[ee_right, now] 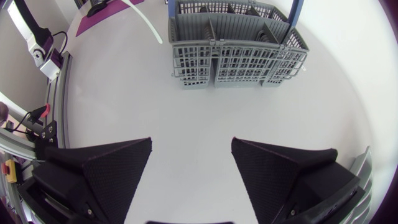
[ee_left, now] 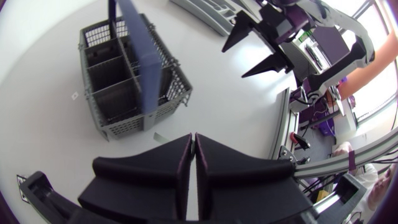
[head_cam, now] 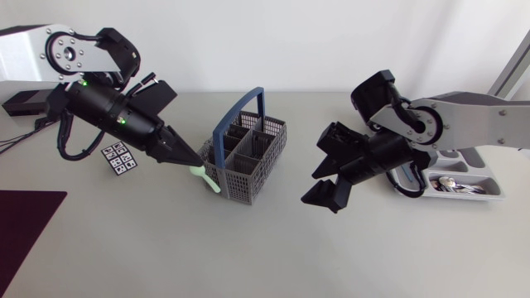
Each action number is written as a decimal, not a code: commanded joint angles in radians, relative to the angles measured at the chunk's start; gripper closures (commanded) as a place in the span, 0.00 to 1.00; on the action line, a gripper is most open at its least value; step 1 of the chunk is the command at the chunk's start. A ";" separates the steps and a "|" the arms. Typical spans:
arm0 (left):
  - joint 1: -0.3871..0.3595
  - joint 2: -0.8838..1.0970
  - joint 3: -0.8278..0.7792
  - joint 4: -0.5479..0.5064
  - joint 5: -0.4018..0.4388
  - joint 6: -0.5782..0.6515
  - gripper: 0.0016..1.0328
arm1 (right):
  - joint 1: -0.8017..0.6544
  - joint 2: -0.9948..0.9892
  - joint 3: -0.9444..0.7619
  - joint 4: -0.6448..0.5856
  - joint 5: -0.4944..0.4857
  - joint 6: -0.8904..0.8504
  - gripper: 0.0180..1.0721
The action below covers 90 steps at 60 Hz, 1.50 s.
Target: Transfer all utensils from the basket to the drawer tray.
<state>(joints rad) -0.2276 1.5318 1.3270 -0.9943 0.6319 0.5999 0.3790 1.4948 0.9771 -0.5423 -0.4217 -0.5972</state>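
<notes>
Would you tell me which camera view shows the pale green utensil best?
The head view: the pale green utensil hangs from the left gripper beside the basket. The right wrist view shows only a pale curved strip; the left wrist view barely a sliver.

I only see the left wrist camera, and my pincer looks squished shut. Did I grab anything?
Observer: Yes. In the head view the left pincer grips a pale green utensil by one end, and it hangs beside a corner of the basket.
Operator: Is anything in the tray yet?
Observer: Yes. The head view shows silvery utensils already lying in the tray.
</notes>
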 commanded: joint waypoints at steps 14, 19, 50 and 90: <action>-0.256 -0.071 -0.038 0.068 -0.067 -0.002 0.97 | -0.002 -0.114 -0.109 0.070 -0.049 -0.095 0.08; -0.296 -0.044 -0.025 0.106 -0.070 0.006 0.97 | 0.003 -0.133 -0.121 0.088 -0.068 -0.116 0.07; -0.461 0.091 0.021 0.295 -0.072 0.044 0.97 | 0.106 -0.123 -0.169 0.228 -0.123 -0.151 0.15; -0.437 0.090 0.081 0.256 0.002 0.008 0.97 | 0.044 -0.119 -0.176 0.242 -0.173 -0.196 0.86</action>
<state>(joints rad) -0.6762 1.6131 1.3918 -0.7242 0.6201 0.6205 0.4294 1.3678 0.8097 -0.3027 -0.5808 -0.7719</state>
